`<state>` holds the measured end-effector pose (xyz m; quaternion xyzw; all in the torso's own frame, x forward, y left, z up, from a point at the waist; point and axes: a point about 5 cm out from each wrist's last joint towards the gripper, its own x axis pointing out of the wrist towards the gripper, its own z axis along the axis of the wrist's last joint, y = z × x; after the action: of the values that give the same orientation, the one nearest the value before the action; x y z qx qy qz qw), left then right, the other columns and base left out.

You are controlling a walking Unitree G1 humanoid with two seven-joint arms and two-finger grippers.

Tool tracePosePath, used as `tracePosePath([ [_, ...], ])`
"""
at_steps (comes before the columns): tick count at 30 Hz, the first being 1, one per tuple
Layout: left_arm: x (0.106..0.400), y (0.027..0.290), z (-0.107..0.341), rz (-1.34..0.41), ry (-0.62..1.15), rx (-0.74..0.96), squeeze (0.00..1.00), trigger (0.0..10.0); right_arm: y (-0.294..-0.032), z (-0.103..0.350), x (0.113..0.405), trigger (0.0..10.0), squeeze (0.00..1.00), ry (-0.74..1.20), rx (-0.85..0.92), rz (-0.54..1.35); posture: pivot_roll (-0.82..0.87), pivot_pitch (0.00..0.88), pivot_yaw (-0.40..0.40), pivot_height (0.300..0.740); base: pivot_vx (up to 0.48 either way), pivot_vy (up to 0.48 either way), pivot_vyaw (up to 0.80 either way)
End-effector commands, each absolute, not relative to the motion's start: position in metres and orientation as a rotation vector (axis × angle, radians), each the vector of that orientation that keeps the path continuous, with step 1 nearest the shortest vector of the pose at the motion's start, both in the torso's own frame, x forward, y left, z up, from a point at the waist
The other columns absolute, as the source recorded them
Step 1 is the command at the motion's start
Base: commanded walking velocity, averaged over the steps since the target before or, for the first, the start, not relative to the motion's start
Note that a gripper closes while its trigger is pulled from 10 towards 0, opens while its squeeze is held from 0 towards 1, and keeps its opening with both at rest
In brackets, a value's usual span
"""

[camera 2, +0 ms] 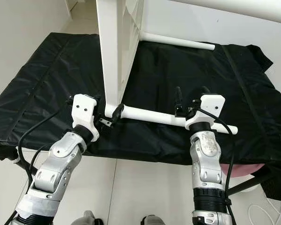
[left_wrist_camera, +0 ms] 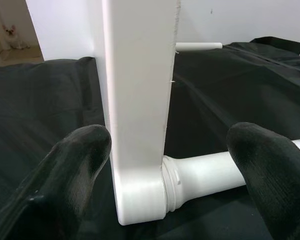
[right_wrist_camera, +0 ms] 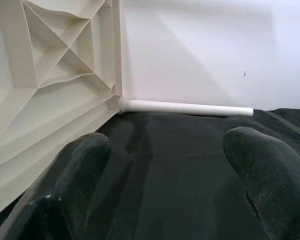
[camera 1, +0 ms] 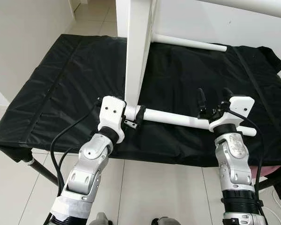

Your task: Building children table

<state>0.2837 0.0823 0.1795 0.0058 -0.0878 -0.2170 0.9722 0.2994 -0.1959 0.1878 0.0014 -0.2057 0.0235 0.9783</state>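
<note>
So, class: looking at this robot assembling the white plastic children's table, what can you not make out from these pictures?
- White plastic tabletop, standing on edge: its upper part is cut off by the top edge in both eye views.
- Threaded joint of the near white round leg: the corner socket hides how far it is screwed in.
- Right claw: its wrist housing hides whether it touches the near leg.
- Black cloth-covered table: the cloth hides its surface.

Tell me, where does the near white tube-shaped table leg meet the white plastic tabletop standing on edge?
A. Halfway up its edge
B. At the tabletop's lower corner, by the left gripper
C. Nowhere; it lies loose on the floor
B: the near white table leg enters the socket at the tabletop's lower corner, between the left gripper's open fingers.
</note>
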Motion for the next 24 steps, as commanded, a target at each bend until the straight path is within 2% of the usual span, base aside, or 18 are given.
tracePosePath([
  [1, 0.285, 0.085, 0.176, -0.377, -0.154, 0.011, 0.00, 10.0, -0.194, 0.187, 0.300, 10.0, 1.00, -0.410, 0.031, 0.059, -0.09, 0.076, 0.024, 0.740, 0.000, 0.000, 0.00],
  [4, 0.286, 0.083, 0.176, -0.375, -0.148, 0.016, 0.00, 10.0, -0.194, 0.187, 0.300, 10.0, 1.00, -0.411, 0.029, 0.050, -0.09, 0.076, 0.024, 0.740, 0.000, 0.000, 0.00],
  [5, 0.289, 0.081, 0.175, -0.375, -0.142, 0.018, 0.00, 10.0, -0.194, 0.188, 0.300, 10.0, 0.00, -0.412, 0.015, 0.043, -0.09, 0.076, 0.024, 0.740, 0.000, 0.000, 0.00],
  [11, 0.301, 0.073, 0.173, -0.356, -0.107, 0.017, 0.00, 10.0, -0.196, 0.189, 0.301, 10.0, 0.00, -0.413, 0.004, 0.034, -0.10, 0.080, 0.022, 0.740, 0.000, 0.000, 0.00],
  [14, 0.317, 0.064, 0.178, -0.316, -0.081, 0.015, 0.00, 10.0, -0.196, 0.190, 0.302, 10.0, 0.00, -0.415, 0.002, 0.029, -0.10, 0.095, 0.023, 0.740, 0.000, 0.000, 0.00],
  [24, 0.331, 0.054, 0.186, -0.247, -0.051, 0.032, 0.00, 10.0, -0.200, 0.195, 0.302, 10.0, 0.00, -0.426, 0.002, 0.012, -0.12, 0.108, 0.027, 0.740, 0.000, 0.000, 0.00],
])
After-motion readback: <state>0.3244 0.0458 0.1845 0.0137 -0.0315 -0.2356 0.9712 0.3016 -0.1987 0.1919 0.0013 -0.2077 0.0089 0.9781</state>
